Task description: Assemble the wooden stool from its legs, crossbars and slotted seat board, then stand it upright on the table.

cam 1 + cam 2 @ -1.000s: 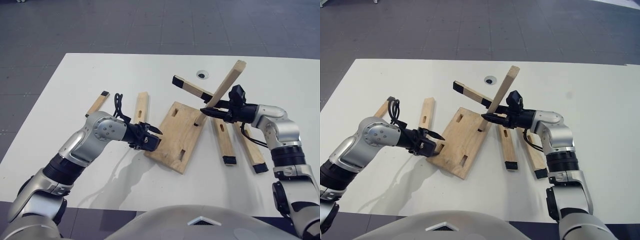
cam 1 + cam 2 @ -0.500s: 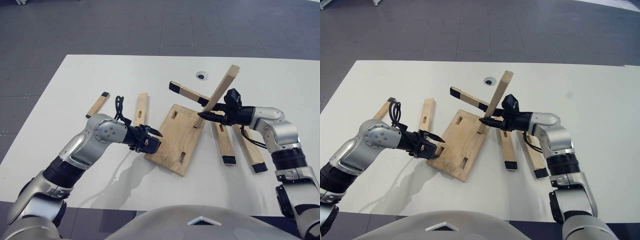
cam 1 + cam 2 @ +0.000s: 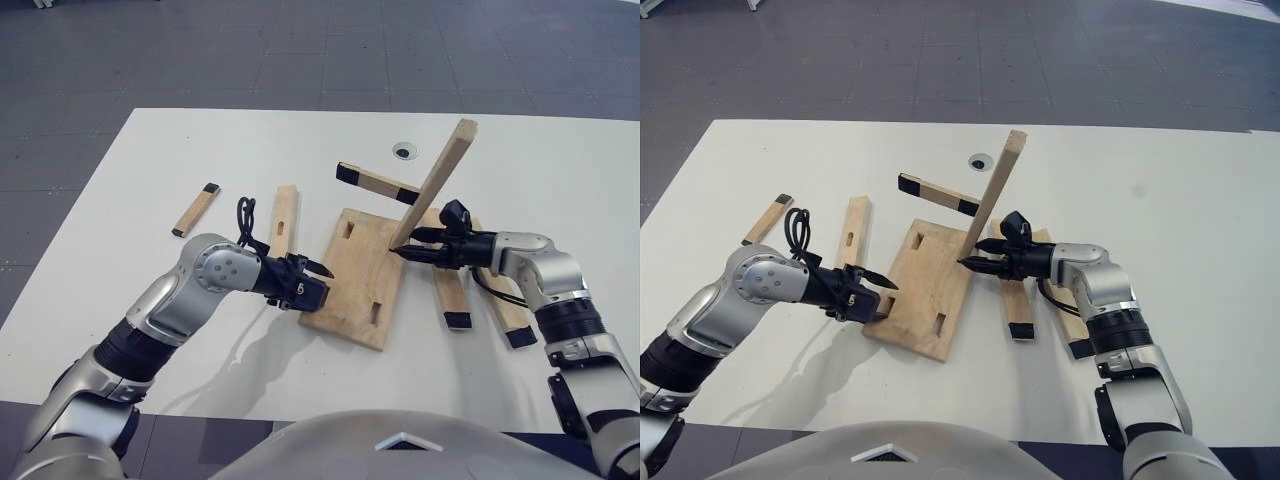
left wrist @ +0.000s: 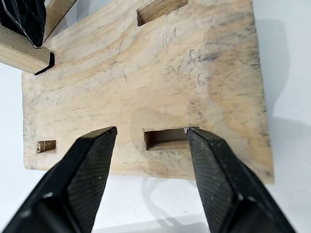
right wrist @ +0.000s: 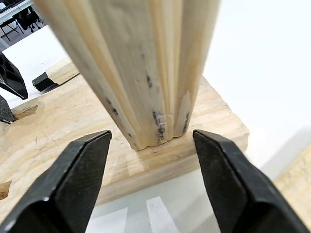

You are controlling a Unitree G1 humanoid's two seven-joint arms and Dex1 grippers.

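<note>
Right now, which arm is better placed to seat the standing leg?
Right, likely. The right gripper is open astride the leg at its base on the seat board; the left gripper is open at the board's opposite edge, away from it.

The right end effector (image 5: pixel 150 136), fingers spread, flanks a leg (image 5: pixel 141 63) standing on the seat board (image 5: pixel 73 107).

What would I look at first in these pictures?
First, the long wooden leg sticking up at a slant from the far right corner of the seat board, with the right gripper open on either side of its foot. Next, the left gripper, open over a slot at the board's left edge. Other wooden pieces lie flat on the white table around the board.
</note>
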